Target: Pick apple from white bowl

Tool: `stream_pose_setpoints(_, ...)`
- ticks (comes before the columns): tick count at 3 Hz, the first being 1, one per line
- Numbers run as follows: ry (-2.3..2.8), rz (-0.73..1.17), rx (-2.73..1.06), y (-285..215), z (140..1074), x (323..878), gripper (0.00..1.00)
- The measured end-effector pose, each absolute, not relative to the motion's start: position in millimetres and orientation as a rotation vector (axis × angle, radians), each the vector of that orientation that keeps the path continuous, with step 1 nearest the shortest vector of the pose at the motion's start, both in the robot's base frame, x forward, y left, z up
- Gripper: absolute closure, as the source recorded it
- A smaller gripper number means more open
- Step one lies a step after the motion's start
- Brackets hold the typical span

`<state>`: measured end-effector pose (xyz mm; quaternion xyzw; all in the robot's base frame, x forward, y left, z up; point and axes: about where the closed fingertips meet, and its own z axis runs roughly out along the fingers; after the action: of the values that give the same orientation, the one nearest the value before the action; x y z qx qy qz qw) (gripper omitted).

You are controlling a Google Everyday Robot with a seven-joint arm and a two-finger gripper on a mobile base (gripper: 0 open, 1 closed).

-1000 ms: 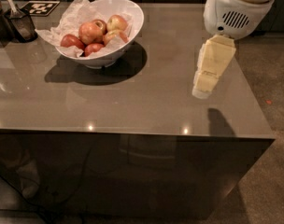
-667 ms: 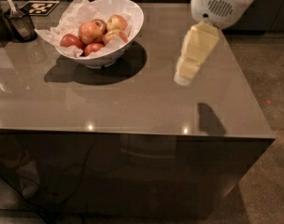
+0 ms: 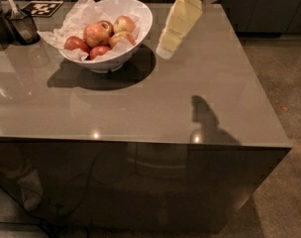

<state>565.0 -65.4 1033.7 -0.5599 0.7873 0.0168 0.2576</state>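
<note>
The white bowl stands on the grey table at the back left, lined with crumpled white paper. It holds several apples. The apple, the largest, pinkish-red with a pale blush, lies on top near the middle of the pile. Smaller dark red apples lie at its left and front, and a yellower apple lies at its right. My gripper hangs from the arm at the top, pale yellow, tilted down to the left, just right of the bowl's rim and above the table.
A dark cup with a utensil stands at the far left. A black-and-white marker tag lies behind the bowl. The table's front edge and right edge drop to the floor.
My gripper has moved left across the table toward the bowl, from the right side to just beside the bowl's rim. The bowl and apples have not moved.
</note>
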Motion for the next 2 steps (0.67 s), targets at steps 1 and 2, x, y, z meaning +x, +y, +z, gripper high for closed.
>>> stream_pose_setpoints(1, 2.131, 0.051, -1.516, -64, 1034, 566, 0.00)
stream_pose_setpoints(2, 2.126, 0.107, -1.521, -50, 1029, 577, 0.00)
